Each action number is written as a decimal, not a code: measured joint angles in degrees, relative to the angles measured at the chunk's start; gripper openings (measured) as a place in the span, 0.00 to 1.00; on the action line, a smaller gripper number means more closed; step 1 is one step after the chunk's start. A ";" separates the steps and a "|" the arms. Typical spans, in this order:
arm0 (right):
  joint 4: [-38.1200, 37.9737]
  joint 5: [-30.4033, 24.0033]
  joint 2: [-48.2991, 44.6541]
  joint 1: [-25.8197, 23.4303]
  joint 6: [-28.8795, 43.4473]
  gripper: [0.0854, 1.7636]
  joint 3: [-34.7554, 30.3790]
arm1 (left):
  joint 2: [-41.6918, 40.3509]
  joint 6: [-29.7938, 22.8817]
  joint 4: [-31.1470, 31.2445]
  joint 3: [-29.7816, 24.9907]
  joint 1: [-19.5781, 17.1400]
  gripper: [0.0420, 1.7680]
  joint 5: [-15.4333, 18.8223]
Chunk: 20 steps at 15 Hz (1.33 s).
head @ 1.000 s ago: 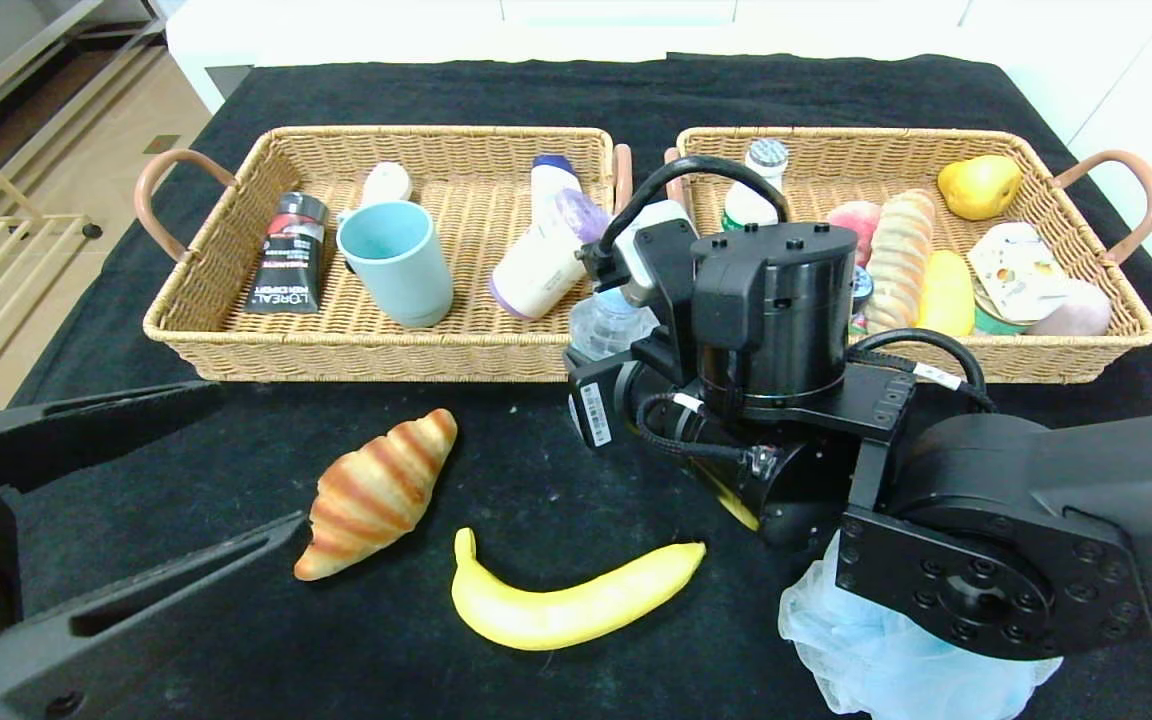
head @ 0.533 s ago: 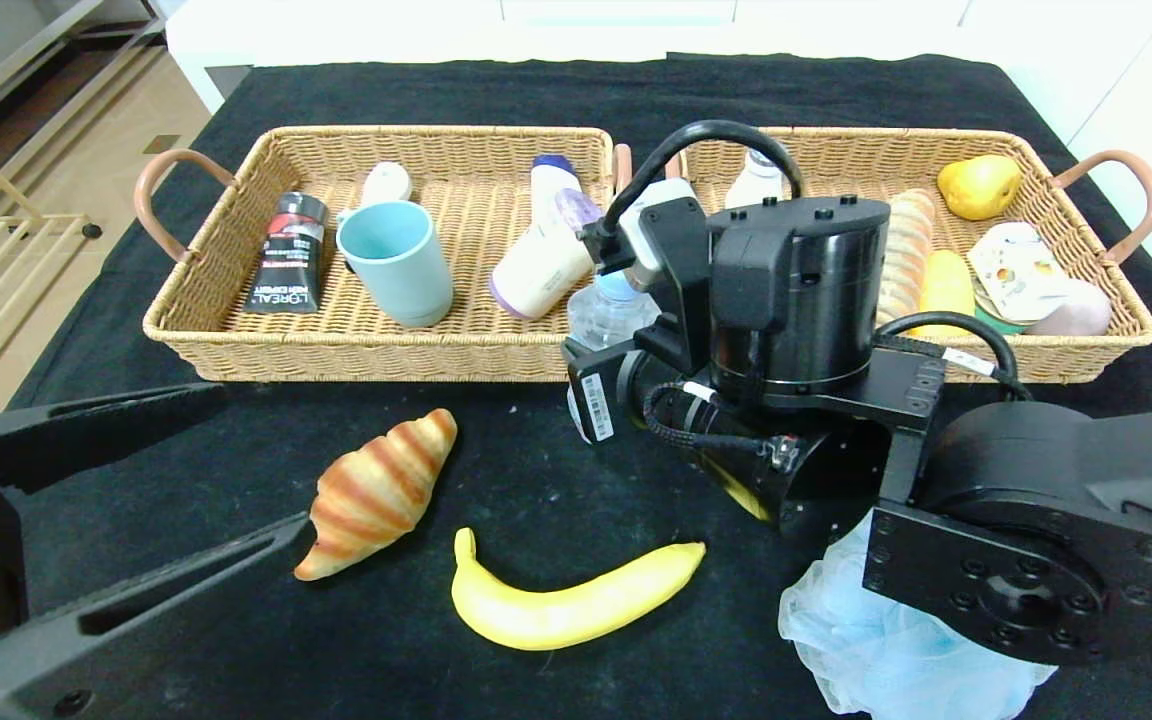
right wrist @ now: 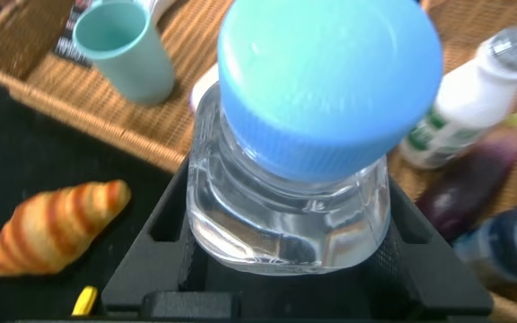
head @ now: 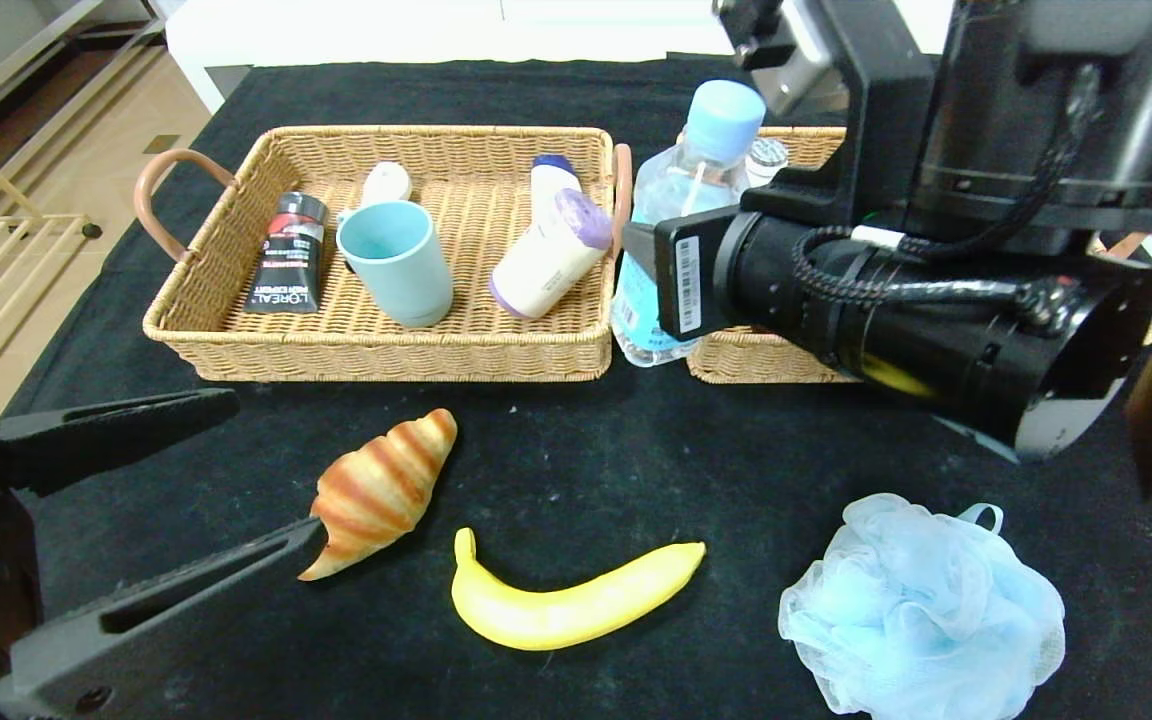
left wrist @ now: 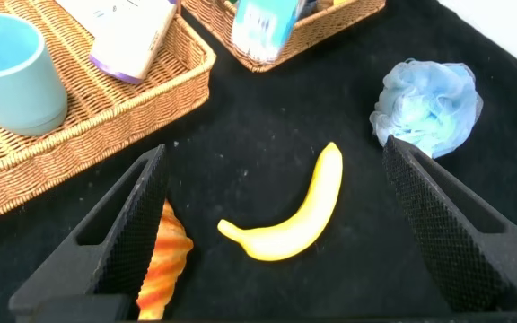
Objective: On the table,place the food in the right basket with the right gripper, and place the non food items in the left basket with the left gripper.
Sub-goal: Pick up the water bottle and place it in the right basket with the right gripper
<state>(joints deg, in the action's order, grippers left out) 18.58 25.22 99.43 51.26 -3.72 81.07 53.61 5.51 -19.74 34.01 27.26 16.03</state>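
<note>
My right gripper [head: 652, 272] is shut on a clear water bottle [head: 678, 195] with a blue cap and holds it upright in the air at the gap between the two baskets. The right wrist view shows the bottle [right wrist: 319, 135] between the fingers of that gripper [right wrist: 290, 256]. My left gripper [head: 276, 465] is open and empty at the front left, its near finger tip beside the croissant [head: 376, 490]. A banana [head: 566, 600] and a blue bath pouf [head: 921, 610] lie on the black cloth. The left wrist view shows the banana [left wrist: 294, 220] between the open fingers.
The left wicker basket [head: 376, 355] holds a black tube [head: 286, 255], a teal cup [head: 398, 262] and a white bottle [head: 541, 255]. The right basket [head: 756, 360] is mostly hidden behind my right arm. The table's left edge is close to the left basket.
My right gripper has risen with the water bottle from table level to above basket height. The arm no longer covers the bath pouf. The left arm has barely moved.
</note>
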 joint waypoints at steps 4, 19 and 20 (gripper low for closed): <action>-0.30 -0.06 -2.40 -3.22 -0.60 0.53 1.78 | 0.32 0.18 0.00 -0.22 0.00 0.97 -0.02; -1.11 -4.12 -2.13 -21.08 -0.83 0.53 7.38 | 0.84 0.27 0.00 -0.28 0.00 0.97 -0.02; -1.08 -4.14 -1.41 -22.10 -0.82 0.53 8.23 | 0.88 0.24 0.00 -0.30 0.00 0.97 -0.02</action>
<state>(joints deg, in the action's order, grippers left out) 17.49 21.08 98.01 29.16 -4.53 89.30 54.49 5.75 -19.74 33.71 27.26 16.01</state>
